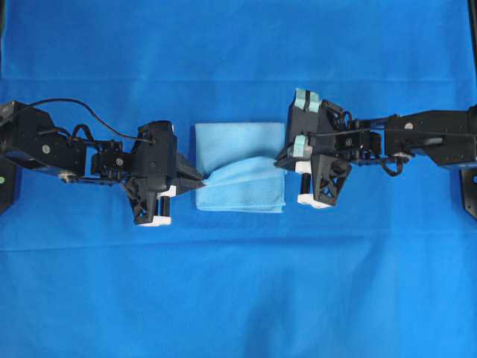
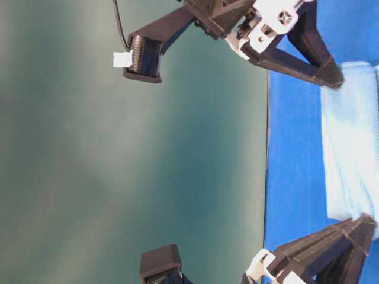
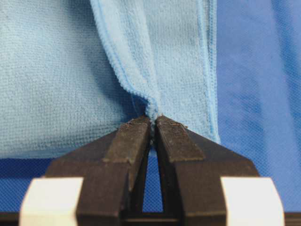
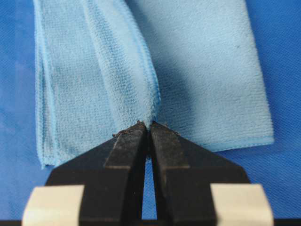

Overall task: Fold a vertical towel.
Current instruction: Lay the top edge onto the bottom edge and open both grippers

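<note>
The light sky-blue towel (image 1: 240, 168) lies in the middle of the deep-blue table cover, between my two grippers, partly folded with a raised layer across it. My left gripper (image 1: 200, 179) is shut on the towel's left edge; the left wrist view shows the towel (image 3: 155, 70) pinched between the tips of my left gripper (image 3: 153, 123). My right gripper (image 1: 284, 164) is shut on the towel's right edge; the right wrist view shows the towel (image 4: 141, 70) pinched at my right gripper (image 4: 148, 126). The lifted fold stretches between both grippers. The table-level view shows the towel (image 2: 349, 142) between both sets of fingers.
The deep-blue table cover (image 1: 238, 291) spreads all round the towel. Both black arms reach in from the left (image 1: 45, 145) and right (image 1: 432, 138) sides.
</note>
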Robot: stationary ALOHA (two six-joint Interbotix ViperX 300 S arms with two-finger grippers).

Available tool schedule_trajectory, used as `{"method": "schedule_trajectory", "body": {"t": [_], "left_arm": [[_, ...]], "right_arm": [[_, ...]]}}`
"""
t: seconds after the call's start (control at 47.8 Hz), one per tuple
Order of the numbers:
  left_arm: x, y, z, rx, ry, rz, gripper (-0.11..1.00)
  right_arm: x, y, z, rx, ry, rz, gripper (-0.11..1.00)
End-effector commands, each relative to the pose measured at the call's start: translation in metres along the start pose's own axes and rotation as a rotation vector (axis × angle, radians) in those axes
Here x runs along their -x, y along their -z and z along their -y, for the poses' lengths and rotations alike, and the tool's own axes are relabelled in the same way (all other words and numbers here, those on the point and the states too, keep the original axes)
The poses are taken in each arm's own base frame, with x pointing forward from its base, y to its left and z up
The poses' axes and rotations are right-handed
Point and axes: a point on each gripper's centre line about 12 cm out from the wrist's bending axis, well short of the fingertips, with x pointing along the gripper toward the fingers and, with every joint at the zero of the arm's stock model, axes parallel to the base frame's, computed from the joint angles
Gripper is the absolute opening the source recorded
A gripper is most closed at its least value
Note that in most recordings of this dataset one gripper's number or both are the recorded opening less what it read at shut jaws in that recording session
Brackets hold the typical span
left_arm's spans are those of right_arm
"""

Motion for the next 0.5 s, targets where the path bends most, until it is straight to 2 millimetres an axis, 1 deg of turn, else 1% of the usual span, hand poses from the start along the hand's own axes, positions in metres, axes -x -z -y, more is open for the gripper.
{"method": "schedule_trajectory", "body": {"t": [0.0, 0.042, 0.084, 0.126, 0.147, 0.167, 0.23, 0.314, 0.356, 0.398, 0.481], "left_arm": [[0.0, -0.011, 0.002, -0.002, 0.004, 0.035, 0.04], [0.0, -0.011, 0.002, 0.0, 0.004, 0.037, 0.05], [0.0, -0.011, 0.002, 0.003, 0.004, 0.037, 0.09], [0.0, -0.011, 0.003, 0.008, 0.006, 0.035, 0.17], [0.0, -0.012, 0.004, 0.008, 0.008, 0.038, 0.22], [0.0, -0.012, 0.004, 0.01, 0.01, 0.037, 0.26], [0.001, -0.012, 0.009, 0.011, 0.021, 0.035, 0.4], [0.002, -0.013, 0.019, 0.006, 0.044, 0.033, 0.51], [0.003, -0.013, 0.025, -0.001, 0.059, 0.031, 0.57], [0.004, -0.012, 0.031, -0.005, 0.072, 0.026, 0.59], [0.007, -0.011, 0.044, -0.016, 0.102, 0.016, 0.59]], "right_arm": [[0.003, -0.007, -0.006, 0.005, -0.014, 0.028, 0.03], [0.003, -0.008, -0.01, 0.01, -0.021, 0.029, 0.03], [0.003, -0.007, -0.013, 0.012, -0.028, 0.026, 0.04], [0.003, -0.006, -0.018, 0.023, -0.037, 0.026, 0.04], [0.003, -0.006, -0.02, 0.025, -0.041, 0.025, 0.07], [0.003, -0.006, -0.022, 0.028, -0.046, 0.025, 0.11], [0.004, -0.003, -0.029, 0.042, -0.059, 0.019, 0.29], [0.004, -0.001, -0.039, 0.063, -0.079, 0.012, 0.53], [0.004, 0.0, -0.046, 0.075, -0.093, 0.009, 0.62], [0.005, 0.001, -0.051, 0.086, -0.104, 0.008, 0.62], [0.006, 0.002, -0.061, 0.104, -0.123, 0.003, 0.55]]}}
